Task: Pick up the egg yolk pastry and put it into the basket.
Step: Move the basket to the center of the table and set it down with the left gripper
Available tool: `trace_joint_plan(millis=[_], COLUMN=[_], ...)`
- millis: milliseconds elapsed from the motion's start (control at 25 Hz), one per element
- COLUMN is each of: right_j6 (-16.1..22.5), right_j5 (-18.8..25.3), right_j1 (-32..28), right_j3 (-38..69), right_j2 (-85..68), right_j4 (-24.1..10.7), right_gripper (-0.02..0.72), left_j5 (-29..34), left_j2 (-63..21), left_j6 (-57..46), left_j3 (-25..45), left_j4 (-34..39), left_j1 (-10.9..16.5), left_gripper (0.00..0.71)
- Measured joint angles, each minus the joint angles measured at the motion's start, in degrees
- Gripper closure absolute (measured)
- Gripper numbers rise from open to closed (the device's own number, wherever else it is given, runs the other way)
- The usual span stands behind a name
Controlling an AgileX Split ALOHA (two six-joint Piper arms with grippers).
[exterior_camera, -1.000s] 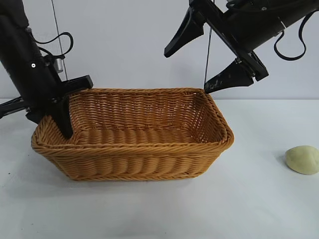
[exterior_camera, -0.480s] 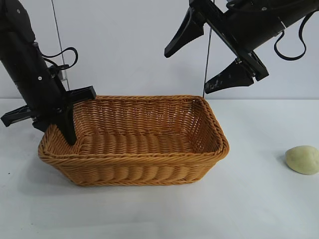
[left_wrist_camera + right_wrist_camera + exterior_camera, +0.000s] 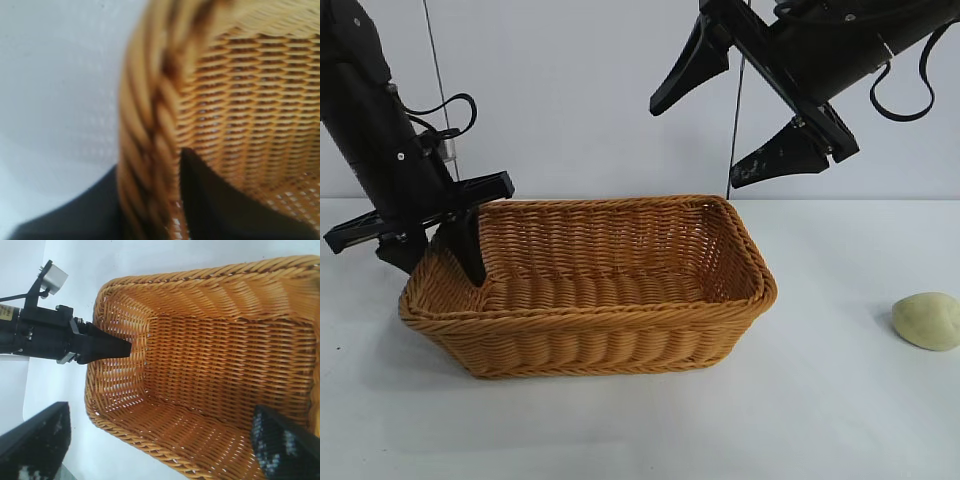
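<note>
The orange-brown wicker basket (image 3: 600, 340) stands on the white table at centre left. My left gripper (image 3: 440, 262) is opening around the basket's left rim, one finger inside and one outside; the left wrist view shows the braided rim (image 3: 150, 115) between the two fingers (image 3: 210, 200). The egg yolk pastry (image 3: 926, 320), a pale yellowish dome, lies on the table far right, apart from the basket. My right gripper (image 3: 698, 142) hangs open and empty high above the basket's right end. In the right wrist view the basket (image 3: 225, 355) lies below the open gripper (image 3: 160, 410).
A white wall stands behind the table. Bare table (image 3: 830, 400) lies between the basket and the pastry. The left gripper (image 3: 115, 346) at the basket's rim also shows in the right wrist view.
My left gripper has moved a little right and down in the exterior view with the basket's left rim, shifting and turning the basket. The right arm and the pastry have not moved.
</note>
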Motion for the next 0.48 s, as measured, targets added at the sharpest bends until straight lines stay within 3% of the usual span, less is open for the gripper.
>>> trace_joint_plan(millis=[280, 480], right_j6=[0.0, 0.0], right_j5=[0.0, 0.0], right_j1=[0.0, 0.0], right_j3=[0.0, 0.0], right_j2=[0.0, 0.0], right_j4=[0.0, 0.0], right_gripper=[0.008, 0.008], left_j5=[5.3, 12.8], left_j2=[-2.7, -4.4], left_j6=[0.0, 0.0], left_j3=[-5.2, -13.5], left_j4=[4.0, 7.9], left_j1=[0.0, 0.0], left_gripper=[0.018, 0.018])
